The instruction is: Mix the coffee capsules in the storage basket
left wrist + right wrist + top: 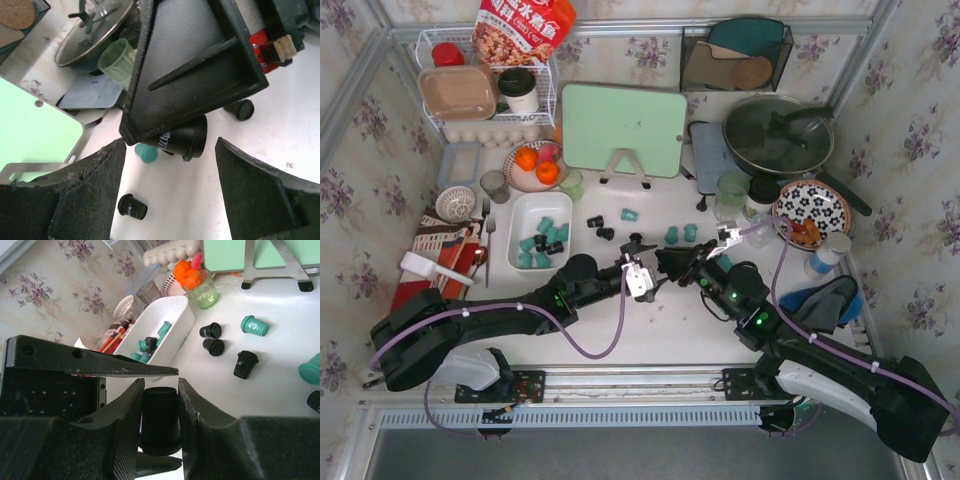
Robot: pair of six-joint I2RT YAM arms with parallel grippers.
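My right gripper (160, 390) is shut on a black coffee capsule (160, 425) and holds it well above the table; it also shows in the left wrist view (187, 140). My left gripper (171, 150) is open and empty, facing the right gripper tip to tip at mid-table (642, 252). The white storage basket (535, 208) stands left of them with several teal and black capsules (545, 224) inside; it also shows in the right wrist view (172, 322). Loose capsules lie on the table: teal (628, 214), black (606, 233), teal (672, 234), black (132, 206).
A green cutting board (623, 130) stands at the back on a stand. Translucent green cups (572, 183) (732, 188), a plate of oranges (535, 165), a lidded pan (778, 135), a flowered plate (810, 210) and a blue cloth (830, 300) ring the work area.
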